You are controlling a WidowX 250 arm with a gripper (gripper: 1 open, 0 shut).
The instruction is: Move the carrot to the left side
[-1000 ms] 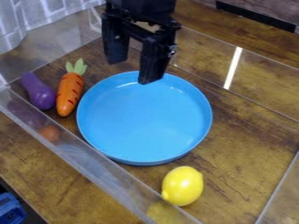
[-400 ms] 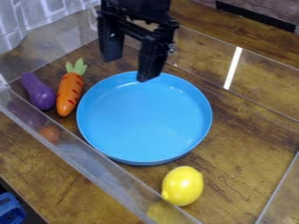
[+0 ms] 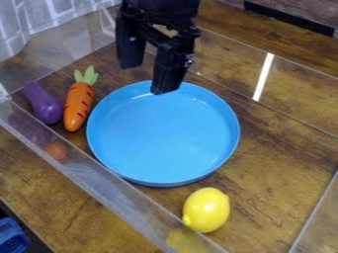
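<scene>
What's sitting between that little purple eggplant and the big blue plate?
The carrot lies between them in the camera view, beside the eggplant on one side and close to the blue plate rim on the other, green top pointing away from the camera.

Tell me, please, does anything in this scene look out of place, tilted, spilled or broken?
Nothing stands out. The carrot lies whole beside the eggplant, left of the blue plate. The plate sits flat and holds nothing. The lemon rests near its front rim. The open pincer hangs above the plate's far edge.

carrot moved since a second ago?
No. The small orange toy carrot lies in the same spot between the purple eggplant and the blue plate's left rim.
</scene>
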